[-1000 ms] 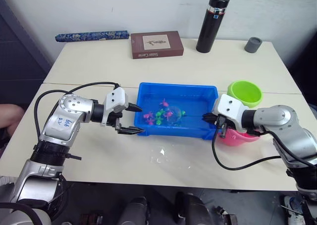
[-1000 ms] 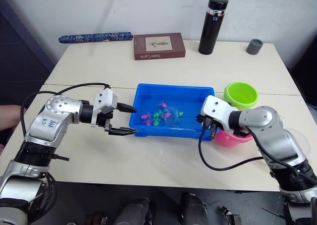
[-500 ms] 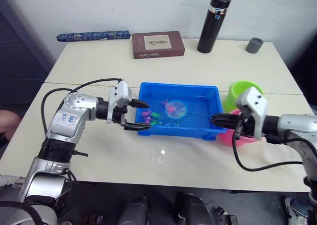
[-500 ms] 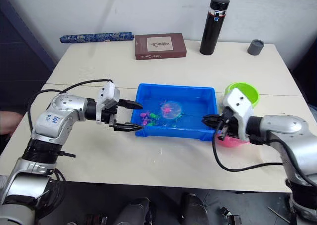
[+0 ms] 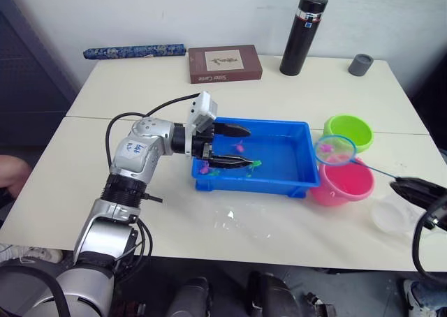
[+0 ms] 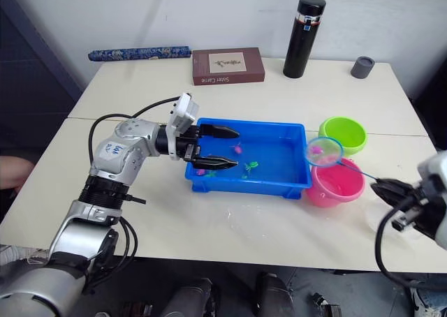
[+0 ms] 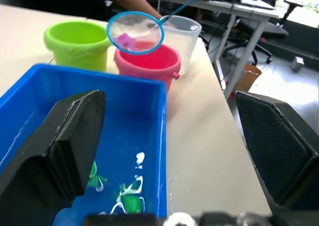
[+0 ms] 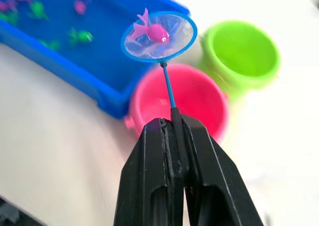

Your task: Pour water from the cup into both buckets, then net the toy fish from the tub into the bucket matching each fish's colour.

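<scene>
Start at the right gripper [image 8: 172, 131]: its two black fingers are pressed together on the thin blue handle of the net [image 8: 159, 36], low in the right wrist view. The handle runs straight up the frame from the fingertips to the round blue hoop. One pink fish [image 8: 155, 33] lies in the mesh.

In the left eye view, the hoop sits at centre right. It hangs above the far rim of the pink bucket [image 5: 344, 184], between that bucket and the green bucket [image 5: 348, 131], with the tub's right end just beside it. The handle's long axis slopes from the hoop down to the lower right edge of the frame, where the right gripper holds it.

Note the key relation: the pink bucket's opening lies just below and slightly nearer the gripper than the hoop. You would judge that the net needs only a small draw back along its handle, then a tip-over, to drop the fish into the matching colour. The right arm is the nearer arm and already holds the tool.

The left gripper [image 5: 237, 146] is spread wide, holding nothing, with its fingers over the left half of the blue tub [image 5: 302, 179] at frame centre. More pink and green fish remain in the tub. The clear cup [image 5: 394, 214] stands at lower right, beside the pink bucket.
</scene>
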You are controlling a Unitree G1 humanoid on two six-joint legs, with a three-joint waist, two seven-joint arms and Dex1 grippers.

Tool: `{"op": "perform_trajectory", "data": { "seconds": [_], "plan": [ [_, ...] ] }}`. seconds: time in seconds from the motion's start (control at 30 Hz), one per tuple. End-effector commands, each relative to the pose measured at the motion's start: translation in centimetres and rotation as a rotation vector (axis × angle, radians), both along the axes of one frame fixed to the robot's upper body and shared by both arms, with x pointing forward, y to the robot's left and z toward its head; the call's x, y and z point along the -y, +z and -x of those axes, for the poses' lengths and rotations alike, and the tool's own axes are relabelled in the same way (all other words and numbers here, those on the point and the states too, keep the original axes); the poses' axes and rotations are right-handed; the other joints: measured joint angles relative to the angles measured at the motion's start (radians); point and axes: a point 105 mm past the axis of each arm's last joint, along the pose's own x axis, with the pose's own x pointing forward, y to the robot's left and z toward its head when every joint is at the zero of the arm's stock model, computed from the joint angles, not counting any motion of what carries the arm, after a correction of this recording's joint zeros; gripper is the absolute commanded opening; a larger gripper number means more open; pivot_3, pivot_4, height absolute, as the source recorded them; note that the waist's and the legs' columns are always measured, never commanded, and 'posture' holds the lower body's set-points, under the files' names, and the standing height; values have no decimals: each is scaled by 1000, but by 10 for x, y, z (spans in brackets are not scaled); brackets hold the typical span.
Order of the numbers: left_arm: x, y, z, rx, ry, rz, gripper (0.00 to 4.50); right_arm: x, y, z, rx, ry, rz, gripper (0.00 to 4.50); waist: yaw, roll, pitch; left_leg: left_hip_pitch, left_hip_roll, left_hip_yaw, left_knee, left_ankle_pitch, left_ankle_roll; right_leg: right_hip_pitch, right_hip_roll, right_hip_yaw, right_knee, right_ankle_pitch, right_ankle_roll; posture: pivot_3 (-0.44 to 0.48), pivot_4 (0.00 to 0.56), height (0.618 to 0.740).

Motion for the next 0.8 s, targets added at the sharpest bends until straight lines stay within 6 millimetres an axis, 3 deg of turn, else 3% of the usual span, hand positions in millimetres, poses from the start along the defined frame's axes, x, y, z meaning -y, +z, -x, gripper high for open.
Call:
{"op": "perform_trajectory", "data": {
  "seconds": [0.03,0.07,0.2,0.37,0.6,0.7,0.8],
  "plan": [
    [6,5,-1,52,-38,-12,4450,1,7,7,80,-31,154,0,-1,0,0,1,0,0,0,0,0,0,0,1,0,0,0,0,150,740],
    [7,6,-1,56,-42,-12,4450,1,5,9,79,-36,190,0,-1,0,0,1,0,0,0,0,0,0,0,1,0,0,0,0,150,740],
    [8,8,-4,71,-46,-10,4450,5,1,6,109,95,809,0,7,1,-1,2,0,1,-2,0,0,0,0,2,0,0,0,0,150,740],
    [10,11,-6,84,-49,-8,4450,22,-3,1,167,238,1240,0,3,-1,0,5,-2,7,-2,1,1,1,1,10,-2,2,5,0,150,740],
    [8,13,-11,95,-34,-8,4450,27,-15,3,173,359,1366,0,-3,-1,0,13,1,7,-6,0,0,9,4,10,-6,2,5,0,150,740],
    [6,13,-14,95,-18,-13,4450,31,-4,1,233,287,1343,0,-7,-1,0,13,1,7,-5,0,0,9,4,10,-6,2,5,0,150,740],
    [-1,3,-19,100,15,-64,4450,25,18,-11,376,122,1004,0,-14,-1,0,13,2,6,-5,0,0,10,3,10,-6,2,5,0,150,740]
  ]
}}
